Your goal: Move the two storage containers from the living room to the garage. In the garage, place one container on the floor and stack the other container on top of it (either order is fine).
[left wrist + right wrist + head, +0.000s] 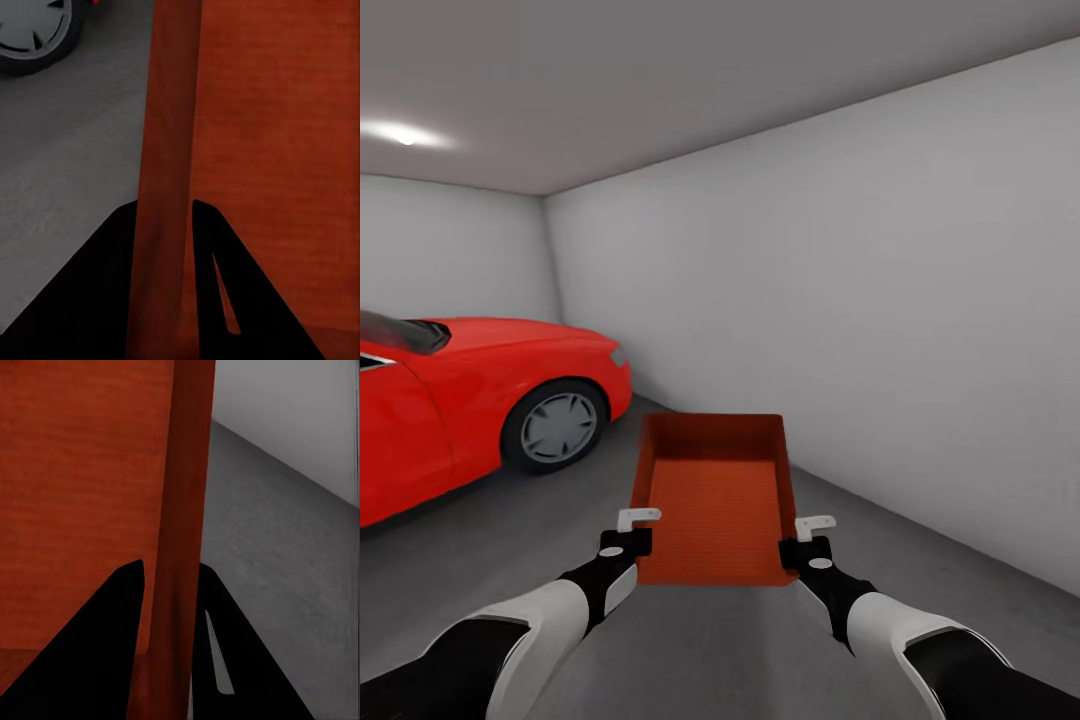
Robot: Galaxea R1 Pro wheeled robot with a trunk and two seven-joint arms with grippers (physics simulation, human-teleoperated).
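I am in the garage, and I hold 1 orange-red bin (712, 500) out in front of me, up above the grey floor (690, 650). My left pincer (632, 532) pinches the bin's left wall near the corner closest to me. In the left wrist view, 1 dark finger (90, 300) sits on each side of that thin wall (166, 187). My right pincer (810, 538) pinches the right wall the same way, and in the right wrist view the wall (184, 510) runs up between its 2 fingers (82, 645). The bin is open on top and I can see its bumpy flat bottom. It points away from me, toward the grey wall ahead. A shiny red car (460, 400) stands to my left, with its grey wheel (555, 425) near the bin's far left corner. A plain grey wall (880, 300) runs along my right side.
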